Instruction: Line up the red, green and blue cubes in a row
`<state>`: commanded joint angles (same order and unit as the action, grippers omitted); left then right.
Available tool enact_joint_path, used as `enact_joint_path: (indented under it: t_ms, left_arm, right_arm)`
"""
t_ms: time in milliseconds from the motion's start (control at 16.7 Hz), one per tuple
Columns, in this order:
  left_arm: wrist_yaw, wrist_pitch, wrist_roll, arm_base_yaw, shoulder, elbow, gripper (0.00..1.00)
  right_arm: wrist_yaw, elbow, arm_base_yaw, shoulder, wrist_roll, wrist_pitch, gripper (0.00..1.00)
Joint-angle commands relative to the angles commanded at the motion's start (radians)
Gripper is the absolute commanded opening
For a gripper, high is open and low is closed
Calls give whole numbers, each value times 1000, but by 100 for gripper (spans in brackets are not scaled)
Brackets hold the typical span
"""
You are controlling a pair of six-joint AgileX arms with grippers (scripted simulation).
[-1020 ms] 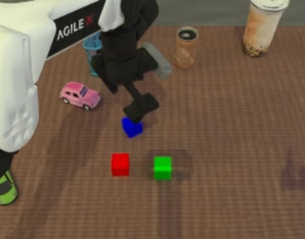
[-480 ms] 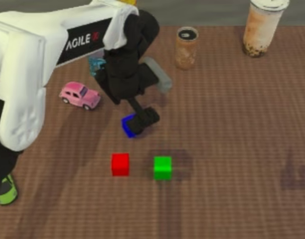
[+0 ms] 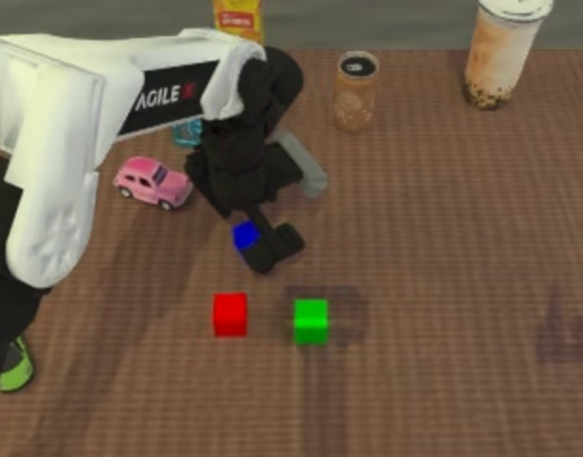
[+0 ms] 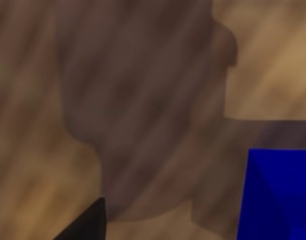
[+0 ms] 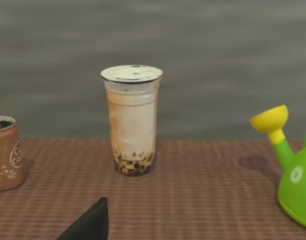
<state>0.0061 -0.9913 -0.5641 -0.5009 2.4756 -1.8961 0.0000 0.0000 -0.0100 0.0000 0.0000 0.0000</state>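
Three small matte cubes lie on the brown woven-textured desk [image 3: 444, 238]. The bright red cube [image 3: 230, 313] and the bright green cube [image 3: 311, 320] sit side by side near the desk's middle, apart from one another, red to the left of green. The deep blue cube [image 3: 244, 235] lies behind the red one, farther from the near edge, and is largely covered by the left hand [image 3: 261, 244].

The left arm, white with a black wrist section, reaches in from the left side of the desk, and its black hand is down over the blue cube. In the left wrist view the blue cube [image 4: 278, 195] fills one corner and a single black fingertip [image 4: 88, 225] shows apart from it; whether the fingers have closed on the cube cannot be told.

The right hand [image 5: 90, 225] shows only one dark fingertip in its own wrist view; how far it is open cannot be told.

Other items on the desk: a pink toy car [image 3: 154, 183] left of the left hand, an orange-brown drink can [image 3: 356, 91] and a lidded milk-tea cup with dark pearls [image 3: 501, 48] along the far edge, and a lime-green toy car [image 3: 15, 367] at the left edge. A green watering can with a yellow spout [image 5: 293, 170] appears in the right wrist view.
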Motion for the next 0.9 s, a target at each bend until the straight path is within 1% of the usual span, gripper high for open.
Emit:
enact_joint_path:
  t_ms: [780, 840, 900]
  left_arm:
    - [0, 0, 0, 0, 0, 0, 2]
    - [0, 0, 0, 0, 0, 0, 0]
    - [0, 0, 0, 0, 0, 0, 0]
  right_arm:
    - [0, 0, 0, 0, 0, 0, 100]
    - [0, 0, 0, 0, 0, 0, 100]
    - [0, 0, 0, 0, 0, 0, 100]
